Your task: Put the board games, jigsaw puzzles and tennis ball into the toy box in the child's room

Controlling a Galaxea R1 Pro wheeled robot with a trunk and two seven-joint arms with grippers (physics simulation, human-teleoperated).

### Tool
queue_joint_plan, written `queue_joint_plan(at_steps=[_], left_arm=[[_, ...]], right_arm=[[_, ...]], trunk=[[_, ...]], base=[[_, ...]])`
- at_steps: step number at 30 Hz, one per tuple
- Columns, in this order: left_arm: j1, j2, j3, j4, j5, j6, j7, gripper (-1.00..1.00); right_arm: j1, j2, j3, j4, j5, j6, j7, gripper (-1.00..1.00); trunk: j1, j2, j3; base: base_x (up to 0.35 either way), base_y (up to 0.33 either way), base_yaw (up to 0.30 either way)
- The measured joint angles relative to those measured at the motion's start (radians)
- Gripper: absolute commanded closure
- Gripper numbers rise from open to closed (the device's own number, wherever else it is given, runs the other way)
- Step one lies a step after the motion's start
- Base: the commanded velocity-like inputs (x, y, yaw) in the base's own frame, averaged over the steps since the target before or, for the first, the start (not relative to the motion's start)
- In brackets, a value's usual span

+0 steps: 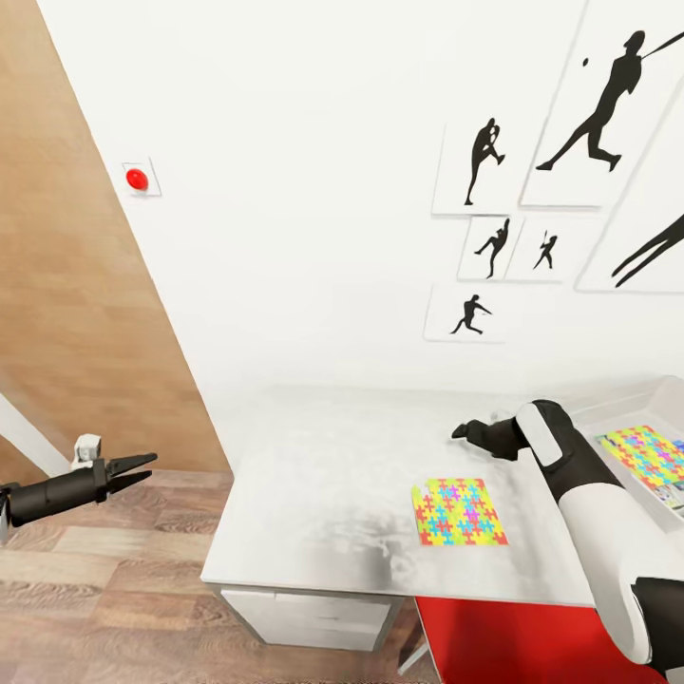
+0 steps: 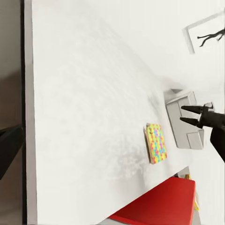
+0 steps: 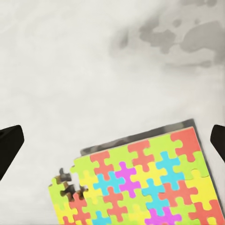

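A jigsaw puzzle of bright interlocking pieces lies flat on the white-grey table near its front edge. My right gripper hovers open just behind and above it, and nothing is between its fingers. At the table's right end stands the light-grey toy box; a second jigsaw puzzle lies inside it, with a printed flat piece beside it. My left gripper hangs open and empty over the floor, off the table's left end.
A red chair seat is tucked under the table's front right. White drawers sit below the top. The wall behind carries black silhouette pictures and a red button. Wood-plank floor lies to the left.
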Motion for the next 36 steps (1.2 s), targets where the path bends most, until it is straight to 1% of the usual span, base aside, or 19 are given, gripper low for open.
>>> queue_joint_plan(at_steps=[3,7,17,20,21,28,31,36], left_arm=[[-0.003,-0.008,-0.003,-0.002,0.032,0.001,0.000,-1.00],[-0.005,-0.017,-0.004,-0.006,0.055,0.002,0.000,-1.00],[-0.006,-0.020,-0.005,-0.007,0.065,0.002,0.000,-1.00],[-0.006,-0.021,-0.005,-0.007,0.066,0.002,0.000,-1.00],[-0.006,-0.022,-0.005,-0.007,0.066,0.003,0.000,-1.00],[-0.006,-0.021,-0.005,-0.007,0.067,0.002,0.000,-1.00],[-0.006,-0.021,-0.005,-0.007,0.067,0.002,0.000,-1.00],[-0.006,-0.021,-0.005,-0.007,0.067,0.002,0.000,-1.00]], right_arm=[[0.000,0.000,0.001,0.003,0.000,0.000,0.000,-1.00],[0.000,-0.001,0.002,0.009,0.001,-0.001,-0.001,-1.00],[0.001,-0.005,0.003,0.023,0.001,-0.003,-0.003,-1.00],[0.001,-0.005,0.003,0.037,0.009,-0.008,-0.003,-1.00],[0.002,-0.005,0.003,0.053,0.033,-0.026,-0.002,-1.00],[0.002,-0.005,0.002,0.084,0.117,-0.071,0.004,-1.00],[0.002,-0.005,0.002,0.094,0.139,-0.079,0.005,-1.00],[0.003,-0.006,0.000,0.099,0.152,-0.083,0.006,-1.00]], trunk=[[0.000,0.000,-0.005],[0.000,0.000,-0.012],[0.000,0.000,-0.028],[0.000,0.000,-0.033],[0.000,0.000,-0.035],[0.000,0.000,-0.046],[0.000,0.000,-0.051],[0.000,0.000,-0.059]], base=[[0.000,0.000,0.000],[0.000,0.000,0.000],[0.000,0.000,0.000],[0.000,0.000,0.000],[0.000,0.000,0.000],[0.000,0.000,0.000],[0.000,0.000,0.000],[0.000,0.000,0.000]])
